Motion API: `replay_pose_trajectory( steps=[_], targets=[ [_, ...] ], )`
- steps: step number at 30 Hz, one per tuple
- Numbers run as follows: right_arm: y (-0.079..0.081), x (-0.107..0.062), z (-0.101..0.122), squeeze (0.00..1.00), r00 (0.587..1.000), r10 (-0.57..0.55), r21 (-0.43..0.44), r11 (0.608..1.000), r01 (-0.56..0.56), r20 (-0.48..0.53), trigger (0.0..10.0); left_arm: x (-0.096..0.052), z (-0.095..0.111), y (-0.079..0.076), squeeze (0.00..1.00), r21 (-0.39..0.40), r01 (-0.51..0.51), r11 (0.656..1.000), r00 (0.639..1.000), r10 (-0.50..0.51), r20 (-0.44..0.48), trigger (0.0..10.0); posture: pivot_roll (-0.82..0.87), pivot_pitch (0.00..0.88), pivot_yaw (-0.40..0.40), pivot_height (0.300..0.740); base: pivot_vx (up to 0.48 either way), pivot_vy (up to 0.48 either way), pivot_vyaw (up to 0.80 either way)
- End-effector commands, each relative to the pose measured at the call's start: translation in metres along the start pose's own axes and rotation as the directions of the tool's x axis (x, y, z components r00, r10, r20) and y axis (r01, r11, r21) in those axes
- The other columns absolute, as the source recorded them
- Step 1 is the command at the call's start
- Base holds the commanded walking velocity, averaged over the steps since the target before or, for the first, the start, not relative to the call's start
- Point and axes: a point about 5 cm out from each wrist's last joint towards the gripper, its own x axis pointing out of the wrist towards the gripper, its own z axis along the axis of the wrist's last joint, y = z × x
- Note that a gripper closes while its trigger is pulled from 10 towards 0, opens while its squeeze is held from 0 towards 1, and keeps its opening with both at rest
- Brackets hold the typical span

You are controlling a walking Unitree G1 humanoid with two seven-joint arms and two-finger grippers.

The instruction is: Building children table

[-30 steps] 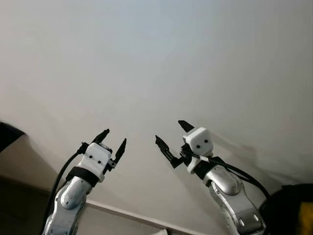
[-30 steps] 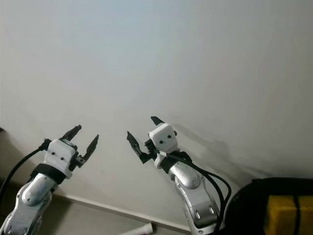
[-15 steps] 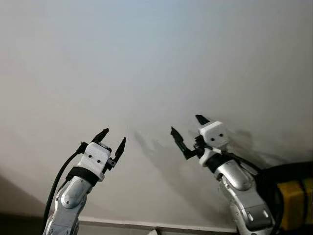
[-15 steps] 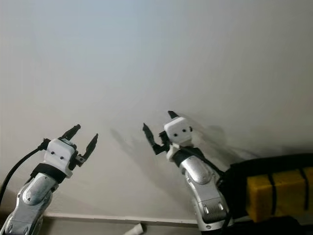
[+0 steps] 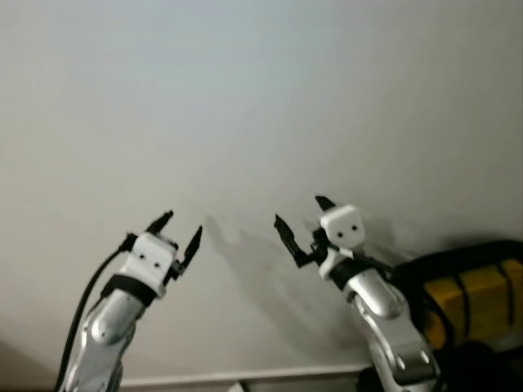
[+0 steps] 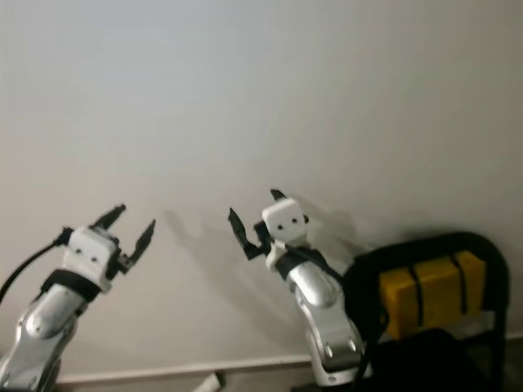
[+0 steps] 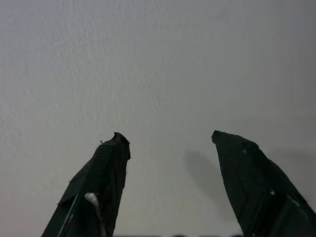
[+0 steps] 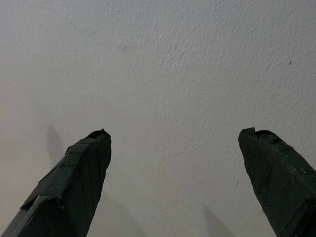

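A white tube-shaped piece [image 6: 210, 380], mostly cut off at the picture's lower edge, lies at the foot of the wall [image 6: 261, 98].

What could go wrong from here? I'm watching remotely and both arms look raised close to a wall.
1. Both the left gripper and the right gripper are open and point at the white wall; a step forward could jab the fingertips into it.
2. A black frame holding a yellow block stands right beside the right arm; swinging that arm outward might hit or snag it.
3. No table parts lie between the fingers, so closing now would grasp nothing.
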Motion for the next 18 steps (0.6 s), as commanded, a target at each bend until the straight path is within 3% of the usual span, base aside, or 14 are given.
replay_pose_trajectory(
  steps=[1, 15, 18],
  targets=[
    [-0.0010, 0.0008, 0.0005, 0.00, 1.000, 0.000, -0.001, 1.000, 0.000, -0.001, 10.0, -0.0009, -0.0019, 0.0016, 0.00, 0.000, -0.005, 1.000, 1.000, 0.005, -0.011, 10.0, -0.15, 0.000, 0.035, 0.740, 0.000, 0.000, 0.00],
    [-0.0020, 0.0034, 0.0004, 0.00, 1.000, -0.003, -0.014, 1.000, 0.003, 0.001, 10.0, -0.0002, -0.0041, 0.0018, 0.00, 0.005, -0.031, 1.000, 0.999, 0.031, -0.017, 10.0, -0.15, 0.000, 0.033, 0.740, 0.000, 0.000, 0.00],
    [-0.0059, 0.0015, 0.0018, 0.00, 1.000, -0.012, -0.049, 0.999, 0.012, 0.002, 10.0, 0.0043, -0.0052, -0.0038, 0.00, -0.012, -0.024, 1.000, 1.000, 0.024, -0.013, 10.0, -0.19, 0.000, 0.051, 0.740, 0.000, 0.000, 0.00]
  ],
)
